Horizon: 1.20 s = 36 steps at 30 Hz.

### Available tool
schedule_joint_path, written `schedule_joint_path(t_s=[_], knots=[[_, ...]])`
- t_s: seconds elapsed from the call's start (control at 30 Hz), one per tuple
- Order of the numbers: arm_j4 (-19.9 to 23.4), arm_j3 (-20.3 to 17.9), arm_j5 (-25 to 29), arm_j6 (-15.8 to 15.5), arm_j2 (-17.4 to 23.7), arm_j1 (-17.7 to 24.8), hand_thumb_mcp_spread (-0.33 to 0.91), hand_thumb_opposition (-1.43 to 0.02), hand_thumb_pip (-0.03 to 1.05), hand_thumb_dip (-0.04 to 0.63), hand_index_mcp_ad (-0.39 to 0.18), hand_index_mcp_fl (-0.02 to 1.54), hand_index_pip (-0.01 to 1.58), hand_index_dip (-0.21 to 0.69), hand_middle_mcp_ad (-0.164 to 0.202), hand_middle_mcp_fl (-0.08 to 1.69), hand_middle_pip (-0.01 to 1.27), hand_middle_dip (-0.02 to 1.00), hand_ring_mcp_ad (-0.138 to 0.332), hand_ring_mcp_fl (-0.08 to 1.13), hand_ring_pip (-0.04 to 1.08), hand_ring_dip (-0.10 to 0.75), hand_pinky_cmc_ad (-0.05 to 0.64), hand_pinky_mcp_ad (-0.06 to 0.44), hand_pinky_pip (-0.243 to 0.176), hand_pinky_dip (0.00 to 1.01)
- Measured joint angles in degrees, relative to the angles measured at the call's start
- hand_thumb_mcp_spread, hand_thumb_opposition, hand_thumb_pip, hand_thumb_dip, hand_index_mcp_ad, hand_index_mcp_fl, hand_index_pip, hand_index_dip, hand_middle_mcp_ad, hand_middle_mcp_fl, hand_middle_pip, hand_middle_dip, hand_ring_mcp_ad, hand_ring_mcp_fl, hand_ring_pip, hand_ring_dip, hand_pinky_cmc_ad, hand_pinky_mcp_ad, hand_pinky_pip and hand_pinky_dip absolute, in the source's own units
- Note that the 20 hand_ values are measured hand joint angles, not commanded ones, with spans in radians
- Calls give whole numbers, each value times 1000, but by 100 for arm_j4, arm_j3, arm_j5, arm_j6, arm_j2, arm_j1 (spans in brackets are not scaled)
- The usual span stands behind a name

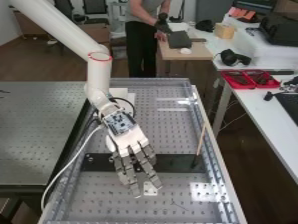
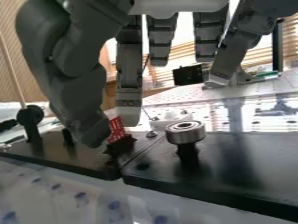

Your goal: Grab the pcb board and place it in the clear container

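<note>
With its fingers straight and unclenched, the hand (image 1: 128, 137) is held above the black plate (image 1: 178, 163) between the bench's (image 1: 113, 204) long edges, a small red board (image 2: 116, 128) near its thumb.

Robotics lab | perforated bench (image 1: 176, 200), robot arm (image 1: 63, 27) (office-style desk (image 1: 269, 125) alongside)

fingers (image 1: 149, 170): dark grey, matt plastic look, smooth shells, small metal screws. arm (image 1: 60, 22): white, smooth, light sheen. worktop (image 1: 113, 202): metal look, drilled with holes, bright glare patches. rails (image 1: 213, 160): metal look, shiny edges. plate (image 2: 259, 162): black, smooth, glossy, mirrors things above it. bearing (image 2: 185, 131): polished metal, shiny rim. post (image 2: 189, 152): dark, smooth. red piece (image 2: 116, 129): rough, ridged surface, material unclear. rod (image 1: 201, 137): wood look, smooth, matt.
</note>
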Motion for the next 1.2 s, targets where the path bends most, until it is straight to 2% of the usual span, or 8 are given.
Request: schedule_joint_path(t_s=[0.73, 0.87, 1.2], knots=[[181, -18, -12, -136, -1, -27, 412, -899, 656, 251, -21, 284, 1543, 87, 42, 3, 140, 126, 244, 0, 105, 21, 335, 195, -110, 703], [225, -31, -2, -158, 18, -24, 414, -927, 616, 251, -21, 326, 1541, 87, 42, 24, 140, 126, 244, 0, 105, 21, 335, 195, -106, 672], [265, -53, 17, -186, 53, -23, 419, -941, 597, 251, -21, 367, 1527, 96, 42, 23, 140, 126, 244, 0, 112, 28, 332, 195, -106, 674]])
